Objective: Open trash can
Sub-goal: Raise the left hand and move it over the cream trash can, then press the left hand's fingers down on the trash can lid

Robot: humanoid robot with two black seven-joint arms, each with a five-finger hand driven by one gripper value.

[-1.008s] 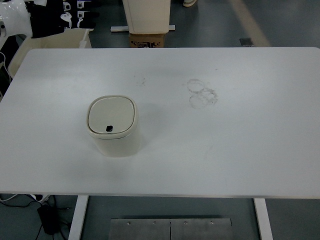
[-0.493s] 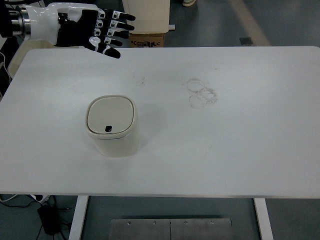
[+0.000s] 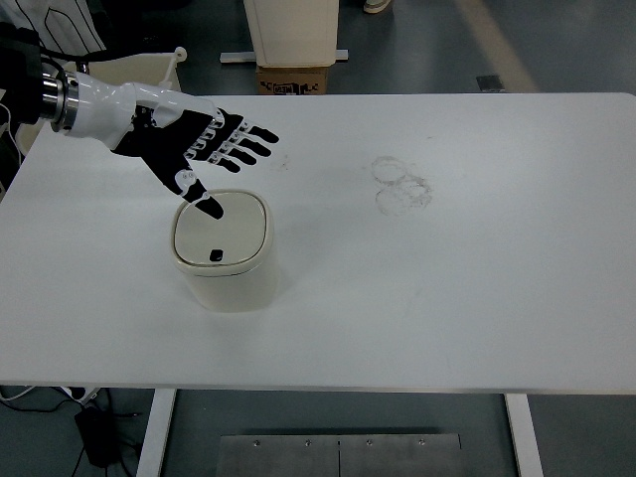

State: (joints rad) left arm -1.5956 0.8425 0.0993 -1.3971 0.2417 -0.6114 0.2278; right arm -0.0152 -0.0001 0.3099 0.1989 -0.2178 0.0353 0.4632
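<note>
Right then, the trash can (image 3: 225, 253) sat on the white table (image 3: 477, 288), left of the table's middle and a little toward my near edge. Its lid (image 3: 222, 232) was shut flat, a rounded square with no real long axis to speak of. A small dark button (image 3: 215, 255) showed on the lid at about 6 o'clock from the lid's centre, on the edge nearest me.

From the can, the left hand (image 3: 189, 149) lay at roughly 11 o'clock, up and slightly to the left, its arm coming in from the picture's upper left. Put the other way, the can lay at about 5 o'clock from the palm. The fingers (image 3: 243, 144) were spread flat and straight, pointing toward 3 o'clock, and held nothing. The thumb (image 3: 199, 197) reached down toward 5 o'clock, its tip over the middle of the lid's far half; whether it touched the lid I could not tell from this steep view.

I saw no right hand anywhere, so the left was the only one near.

My judgement was that the button, being on the near edge, was on the opposite side of the lid from the hand. The hand would need to carry on toward 6 o'clock across the lid before pressing down.

Some faint ring marks (image 3: 402, 184) stained the table well off to the can's 2 o'clock, out of the way.
</note>
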